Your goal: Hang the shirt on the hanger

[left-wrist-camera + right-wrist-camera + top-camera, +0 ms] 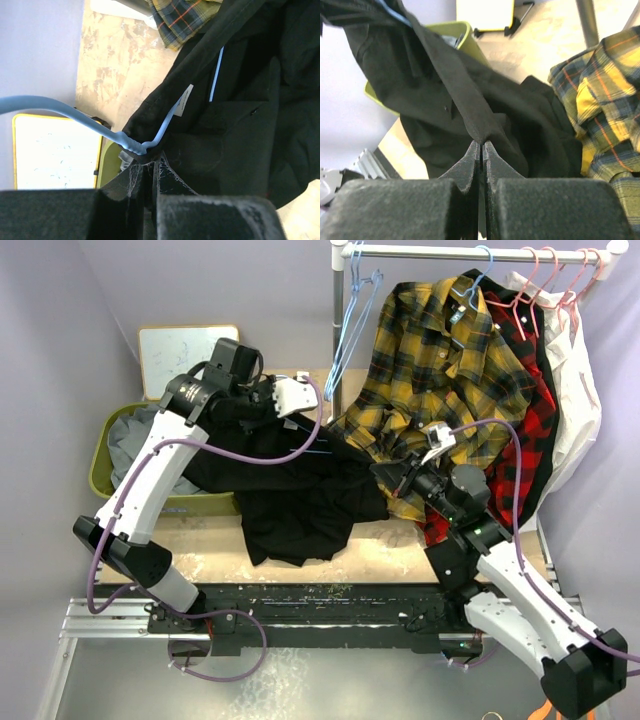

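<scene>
The black shirt [295, 495] lies spread on the table between the arms, its upper part lifted. My left gripper [298, 422] is shut on the twisted neck of the light-blue hanger [131, 144], just under its hook. One hanger arm [167, 122] runs inside the shirt's collar opening [235, 125]. The hanger shows faintly in the top view [308, 447]. My right gripper [386, 473] is shut on a fold of the shirt's edge [470, 107] and holds it raised; its fingertips [476, 150] pinch the fabric.
A clothes rack [338, 330] stands at the back with spare blue hangers [355, 310], pink hangers [545, 280], a yellow plaid shirt [440, 370] and a red plaid shirt [530, 410]. A green bin [102, 455] with a grey garment [130, 430] and a whiteboard [185, 355] are at the left.
</scene>
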Available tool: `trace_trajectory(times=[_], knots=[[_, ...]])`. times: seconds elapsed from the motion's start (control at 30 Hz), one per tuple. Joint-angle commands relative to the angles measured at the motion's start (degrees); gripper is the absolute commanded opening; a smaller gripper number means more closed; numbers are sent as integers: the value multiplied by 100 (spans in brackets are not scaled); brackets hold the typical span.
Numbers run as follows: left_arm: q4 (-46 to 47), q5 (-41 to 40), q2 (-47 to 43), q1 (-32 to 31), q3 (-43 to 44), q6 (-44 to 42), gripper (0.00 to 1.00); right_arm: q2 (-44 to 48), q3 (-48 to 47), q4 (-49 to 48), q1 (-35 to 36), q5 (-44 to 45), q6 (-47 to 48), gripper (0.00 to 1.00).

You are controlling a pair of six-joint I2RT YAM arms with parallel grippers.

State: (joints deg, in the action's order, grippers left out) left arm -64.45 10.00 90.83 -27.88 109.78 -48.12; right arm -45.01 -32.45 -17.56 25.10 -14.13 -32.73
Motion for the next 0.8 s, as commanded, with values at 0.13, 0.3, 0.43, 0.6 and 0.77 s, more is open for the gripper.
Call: trace_trajectory(times=[0.13, 0.3, 0.43, 0.6, 0.77], knots=[[552, 214, -112, -7, 79, 459, 0, -746, -357, -553, 59, -1213, -403, 0], [303, 1201, -228, -7, 51, 673, 0, -1448, -896, -1311, 700, -927, -553, 0], [311, 1690, -282, 9, 20, 864, 0, -2017, -1482, -1827, 1365, -785, -618, 0], [406, 2251, -295, 67, -21, 1092, 0, -2326, -1675, -2345, 1759, -792, -627, 4], [371, 2334, -349, 110, -159, 922, 0, -1685, -1127, -2043, 1801, -360, 249, 96]])
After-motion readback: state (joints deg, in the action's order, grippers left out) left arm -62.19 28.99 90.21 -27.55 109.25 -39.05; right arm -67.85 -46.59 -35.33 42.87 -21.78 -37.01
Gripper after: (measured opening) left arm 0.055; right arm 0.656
